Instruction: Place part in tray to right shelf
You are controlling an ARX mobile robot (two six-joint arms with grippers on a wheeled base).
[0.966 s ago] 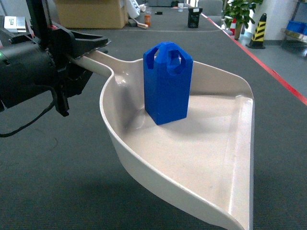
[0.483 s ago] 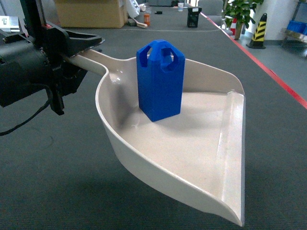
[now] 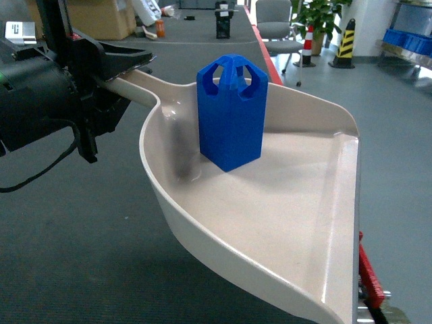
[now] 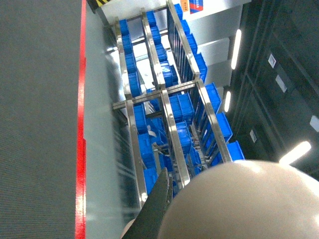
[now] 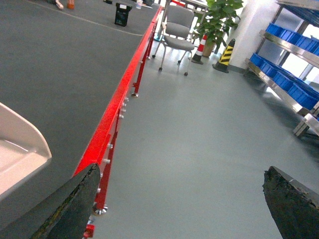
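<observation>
Since the earlier frame, your view has swung right: the red tabletop edge now cuts across the background, with grey floor and a chair beyond, while the part (image 3: pixel 231 111) stands upright in the tray (image 3: pixel 297 223), mid-frame. That half looks done; carrying it to the right shelf (image 4: pixel 167 124), seen also from the left wrist, remains. Your left gripper (image 3: pixel 111 67) is clamped on the tray handle at upper left, which runs from there toward the lower-right lip; your right gripper (image 5: pixel 179 199) hangs apart, empty.
</observation>
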